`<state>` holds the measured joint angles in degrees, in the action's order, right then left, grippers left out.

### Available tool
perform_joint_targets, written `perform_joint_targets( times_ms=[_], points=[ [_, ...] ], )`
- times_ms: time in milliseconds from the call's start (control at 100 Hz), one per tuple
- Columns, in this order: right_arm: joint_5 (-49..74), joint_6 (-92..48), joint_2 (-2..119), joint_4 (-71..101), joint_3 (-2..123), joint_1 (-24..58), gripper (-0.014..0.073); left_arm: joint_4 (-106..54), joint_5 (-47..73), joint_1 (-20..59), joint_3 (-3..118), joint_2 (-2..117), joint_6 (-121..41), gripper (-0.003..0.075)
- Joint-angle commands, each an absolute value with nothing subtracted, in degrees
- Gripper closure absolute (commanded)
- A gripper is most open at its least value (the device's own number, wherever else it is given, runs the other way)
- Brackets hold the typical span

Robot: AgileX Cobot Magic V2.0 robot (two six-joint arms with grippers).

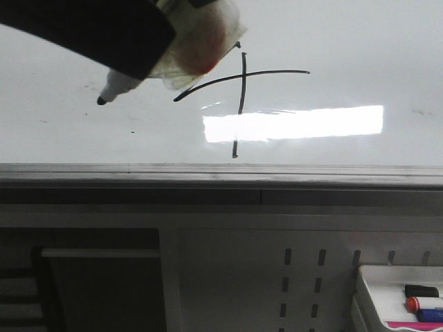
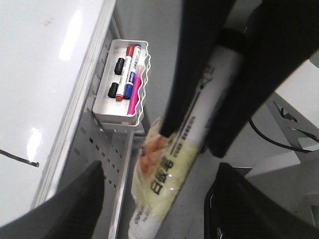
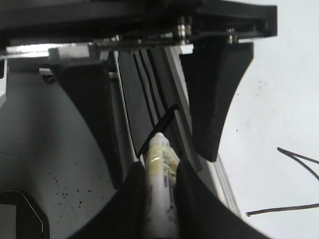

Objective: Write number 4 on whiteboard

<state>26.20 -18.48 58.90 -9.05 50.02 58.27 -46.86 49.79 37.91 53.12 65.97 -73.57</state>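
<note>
Right claw (image 3: 159,168) is pressed together on a white whiteboard marker wrapped in yellowish tape (image 1: 121,84), gripping the barrel so the black writing tip sticks out free ahead of the fingers. That hold looks chosen to keep the pen stiff against the board. The left claw (image 2: 159,174) is spread, its dark fingers standing well apart on either side of the marker's barrel without touching it; my guess is that it waits there to steady or take over the pen.

On the large glossy white whiteboard (image 1: 346,41) lies the thin black hand-drawn number 4 (image 1: 242,75). In the front view its stem is the long axis, running from the far side of the board down toward the grey metal edge rail (image 1: 221,169), foot nearest the rail. The curved crossbar cuts across it left to right, and the diagonal is partly hidden behind the tape.

The marker's axis slants, tip aimed down and left, beside the figure and apart from its strokes. Whether the tip touches the board I cannot tell.
</note>
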Motion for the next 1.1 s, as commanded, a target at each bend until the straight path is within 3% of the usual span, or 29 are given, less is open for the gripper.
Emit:
perform_joint_targets(
  times_ms=[0,190,480,580,730,840,960,1090],
  points=[
    [22.2,-18.7,58.39,-9.93,52.07,58.41,0.064,-49.58,48.26,38.35,55.18,66.23,-73.2,0.0328],
    [22.2,-18.7,58.39,-9.83,52.07,58.41,0.0641,-49.99,48.26,38.35,55.18,67.92,-73.2,0.0416],
    [22.67,-18.7,58.39,-9.24,52.07,58.81,0.0645,-51.38,48.26,38.35,55.18,68.36,-73.2,0.0438],
    [23.04,-18.7,58.39,-9.24,52.07,59.56,0.0666,-51.38,48.02,38.35,55.18,68.36,-73.2,0.0523],
    [23.2,-18.7,58.39,-9.24,52.07,59.86,0.0666,-51.38,46.93,38.35,55.18,68.36,-73.2,0.0743],
    [23.2,-18.7,58.39,-9.24,52.07,59.86,0.0661,-51.38,47.0,38.35,55.18,68.36,-73.2,0.0741],
    [23.2,-18.7,58.39,-9.24,52.07,59.86,0.0541,-51.14,46.91,38.35,55.18,68.36,-73.2,0.0741],
    [23.2,-18.7,58.39,-9.93,52.07,59.86,0.0224,-49.98,46.91,38.35,55.18,68.45,-73.2,0.0741]
  ],
)
